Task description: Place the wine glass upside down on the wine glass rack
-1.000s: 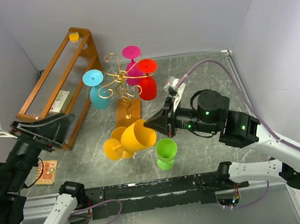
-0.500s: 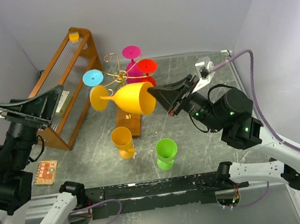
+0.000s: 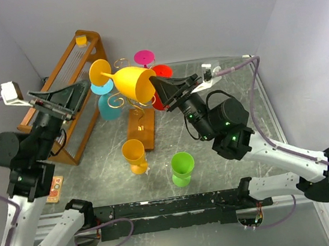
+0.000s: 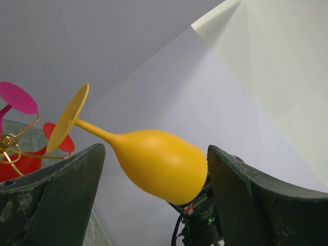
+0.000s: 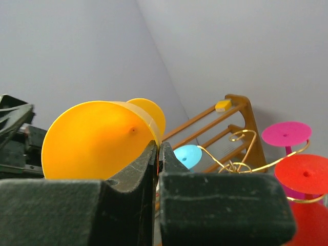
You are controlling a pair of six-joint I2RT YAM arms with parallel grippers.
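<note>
My right gripper [image 3: 158, 90] is shut on the rim of a yellow-orange wine glass [image 3: 131, 83]. It holds the glass high and tilted, foot [image 3: 99, 72] up and to the left, above the gold wire wine glass rack [image 3: 122, 62] on its wooden base [image 3: 141, 128]. In the right wrist view the fingers [image 5: 158, 149] pinch the rim of the glass [image 5: 95, 139], with the rack's wire [image 5: 241, 165] behind. My left gripper [image 3: 66, 97] is open and empty, raised left of the glass. Its view shows the glass [image 4: 159, 163] between its fingers [image 4: 56, 205].
Pink [image 3: 144, 57], red [image 3: 161, 73] and blue [image 3: 106, 104] glasses hang on the rack. A second orange glass [image 3: 134, 156] and a green glass [image 3: 182, 168] stand on the table in front. The slanted wooden shelf rack [image 3: 67, 75] stands at the left.
My right gripper has lifted the yellow-orange glass from already high over the table up and back, to above the rack. My left arm has risen and swung toward the rack.
</note>
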